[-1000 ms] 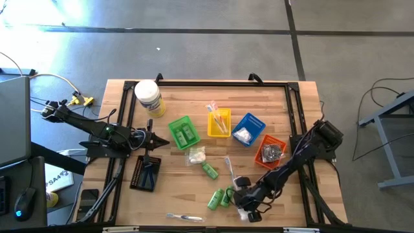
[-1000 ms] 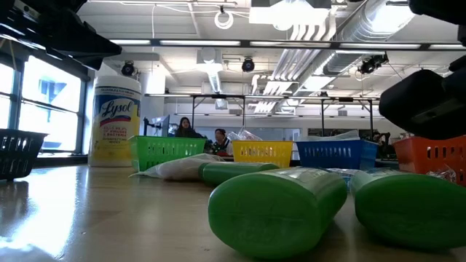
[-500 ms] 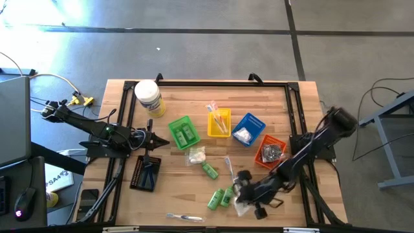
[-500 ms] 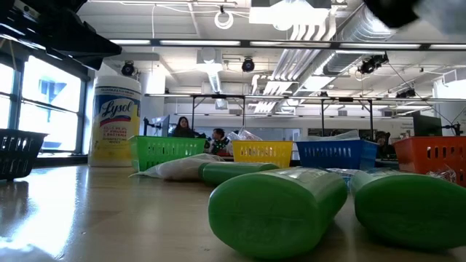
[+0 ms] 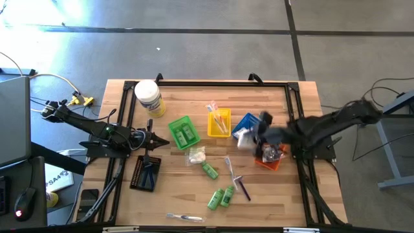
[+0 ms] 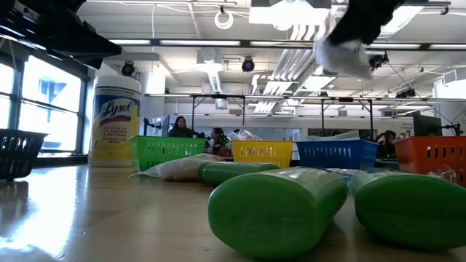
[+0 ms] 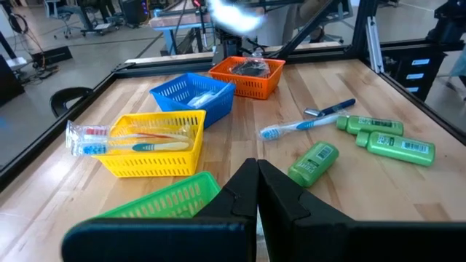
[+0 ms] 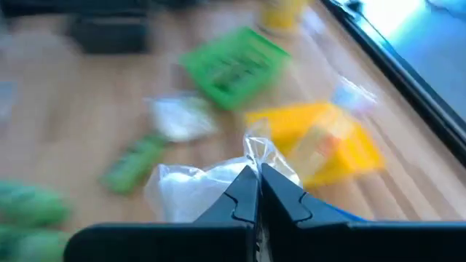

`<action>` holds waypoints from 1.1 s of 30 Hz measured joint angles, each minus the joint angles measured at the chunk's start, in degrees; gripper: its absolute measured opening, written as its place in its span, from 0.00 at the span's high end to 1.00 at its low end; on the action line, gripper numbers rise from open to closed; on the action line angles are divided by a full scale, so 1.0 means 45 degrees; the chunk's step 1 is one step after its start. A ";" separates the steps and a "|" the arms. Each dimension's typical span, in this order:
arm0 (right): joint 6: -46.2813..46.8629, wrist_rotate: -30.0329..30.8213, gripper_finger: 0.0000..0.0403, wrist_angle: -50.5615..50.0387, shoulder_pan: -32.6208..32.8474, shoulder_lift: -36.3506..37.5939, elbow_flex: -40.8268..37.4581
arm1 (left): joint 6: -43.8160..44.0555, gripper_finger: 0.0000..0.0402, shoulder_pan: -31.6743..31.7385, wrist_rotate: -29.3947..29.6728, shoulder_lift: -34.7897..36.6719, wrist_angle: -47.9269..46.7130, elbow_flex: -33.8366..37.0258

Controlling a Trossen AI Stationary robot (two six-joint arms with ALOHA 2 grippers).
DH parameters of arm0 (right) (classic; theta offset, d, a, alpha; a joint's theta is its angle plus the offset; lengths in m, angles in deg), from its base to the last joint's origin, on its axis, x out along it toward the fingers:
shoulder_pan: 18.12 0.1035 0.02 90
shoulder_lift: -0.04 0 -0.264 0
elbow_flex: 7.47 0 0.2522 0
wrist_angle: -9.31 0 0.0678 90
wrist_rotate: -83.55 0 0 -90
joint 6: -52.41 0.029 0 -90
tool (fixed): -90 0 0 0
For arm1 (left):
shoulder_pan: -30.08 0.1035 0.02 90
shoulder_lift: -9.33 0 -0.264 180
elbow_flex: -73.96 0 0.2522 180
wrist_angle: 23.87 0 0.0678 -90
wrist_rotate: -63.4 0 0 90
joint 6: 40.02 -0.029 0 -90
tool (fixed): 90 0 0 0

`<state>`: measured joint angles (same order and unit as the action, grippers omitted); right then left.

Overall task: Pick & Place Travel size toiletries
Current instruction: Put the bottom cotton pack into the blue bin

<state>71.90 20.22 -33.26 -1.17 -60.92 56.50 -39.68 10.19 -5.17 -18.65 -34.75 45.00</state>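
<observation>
My right gripper (image 5: 248, 138) hangs in the air over the blue tray (image 5: 250, 120), shut on a white clear-wrapped packet (image 8: 191, 186). In the low view the packet (image 6: 342, 55) shows high above the table. On the wood lie green tubes (image 5: 220, 197), a toothbrush (image 5: 228, 167), a razor (image 5: 244, 189), another white packet (image 5: 196, 155) and a wrapped item (image 5: 183, 217) by the near edge. My left gripper (image 5: 167, 143) waits shut at the table's left, beside the green tray (image 5: 184, 132). My right gripper pinches the packet's crinkled clear wrap (image 8: 256, 150) between its two fingertips (image 8: 244, 191), slanting down from the table's right side. The packet's white body sags beside and below the fingers. It is lifted clear of the table and the trays.
A yellow tray (image 5: 218, 123) with toothbrushes, an orange tray (image 5: 268, 162) with dark sachets and a black tray (image 5: 146, 172) with razors stand around the middle. A large white jar (image 5: 149, 97) stands at the far left. People sit in the room beyond the table.
My right gripper has risen from near the table's near edge and swung toward the far right with the white packet, which is now lifted clear and over the blue tray. The razor that lay under it stays on the wood.
</observation>
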 joint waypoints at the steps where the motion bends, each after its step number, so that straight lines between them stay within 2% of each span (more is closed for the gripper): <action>1: 0.0067 -0.0394 1.00 -0.0150 -0.0688 0.0105 -0.0151 | -0.0018 1.00 -0.0001 0.0000 -0.0002 -0.0006 0.0000; 6: 0.0099 -0.3740 1.00 0.0381 -0.4024 0.0047 -0.1194 | -0.0096 1.00 0.0002 0.0005 0.0002 -0.0002 0.0000; 12: -0.0044 -0.4611 1.00 0.0935 -0.6534 -0.0698 -0.1980 | -0.0116 1.00 0.0002 0.0005 0.0002 -0.0004 0.0000; 16: 0.0023 -0.5908 1.00 0.1070 -0.7818 -0.1149 -0.2499 | -0.0116 1.00 0.0002 0.0005 0.0002 -0.0001 0.0000; 19: -0.0044 -0.6368 1.00 0.2108 -0.8298 -0.1648 -0.2726 | -0.0175 1.00 0.0002 0.0005 -0.0002 -0.0002 0.0000; 22: -0.0152 -0.6803 1.00 0.2124 -0.8603 -0.2250 -0.2815 | -0.0282 1.00 0.0002 0.0000 -0.0002 -0.0005 0.0000; 27: -0.0301 -0.6431 0.98 0.2355 -0.8602 -0.3022 -0.2802 | -0.0301 1.00 0.0002 0.0001 -0.0002 -0.0002 0.0000; 30: -0.0300 -0.6503 0.92 0.2261 -0.8607 -0.3333 -0.2802 | -0.0284 1.00 0.0002 0.0000 0.0002 0.0000 0.0000; 33: -0.0299 -0.6569 0.79 0.2270 -0.8607 -0.3364 -0.2802 | -0.0257 1.00 0.0002 -0.0001 -0.0002 -0.0002 0.0000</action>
<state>70.56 -9.34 -23.04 -39.90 -76.05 43.90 -40.84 10.20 -5.17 -18.66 -34.76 45.00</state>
